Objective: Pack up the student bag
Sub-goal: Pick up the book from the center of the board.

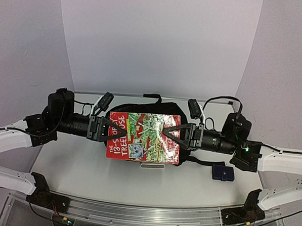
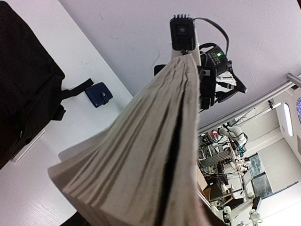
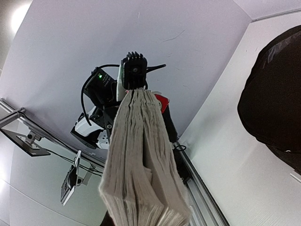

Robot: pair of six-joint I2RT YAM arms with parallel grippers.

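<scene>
A colourful paperback book (image 1: 143,137) hangs flat over the black student bag (image 1: 137,106), which shows only round the book's edges. My right gripper (image 1: 169,135) is shut on the book's right edge; the right wrist view shows the page block (image 3: 141,160) pinched at the bottom, the bag (image 3: 275,103) off to the right. My left gripper (image 1: 108,129) is at the book's left edge. In the left wrist view the fanned pages (image 2: 141,155) fill the space by the jaws and hide the fingers. The bag (image 2: 23,84) lies at that view's left.
A small dark-blue pouch (image 1: 223,173) lies on the table right of the bag, also seen as the pouch (image 2: 98,94) from the left wrist. A pale flat strip (image 1: 152,166) pokes out below the book. A metal rail (image 1: 145,214) runs along the near edge.
</scene>
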